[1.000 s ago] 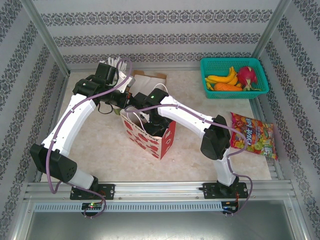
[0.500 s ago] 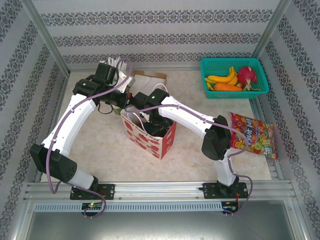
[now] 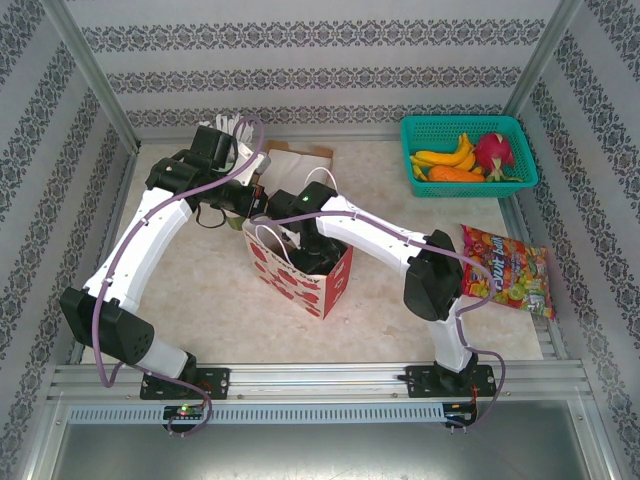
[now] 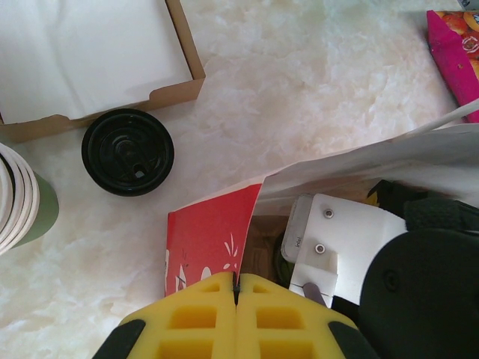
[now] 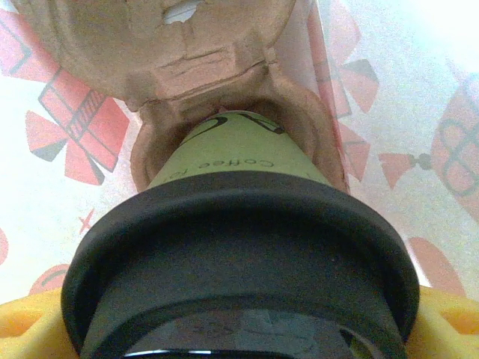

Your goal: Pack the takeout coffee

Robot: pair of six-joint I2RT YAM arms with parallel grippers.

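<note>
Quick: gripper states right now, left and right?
The left gripper is closed, pinching the rim of the paper bag.
The right gripper holds a lidded green coffee cup inside the bag.

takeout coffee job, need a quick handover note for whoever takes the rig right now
left gripper: shut on the rim of the paper bag, holding it open.
right gripper: inside the bag, closed on a green cup at its black lid, cup base at a pocket of the pulp carrier.
loose black lid: on the table beside the cardboard box.
done: no cup released yet.
left: seat and release this cup.
</note>
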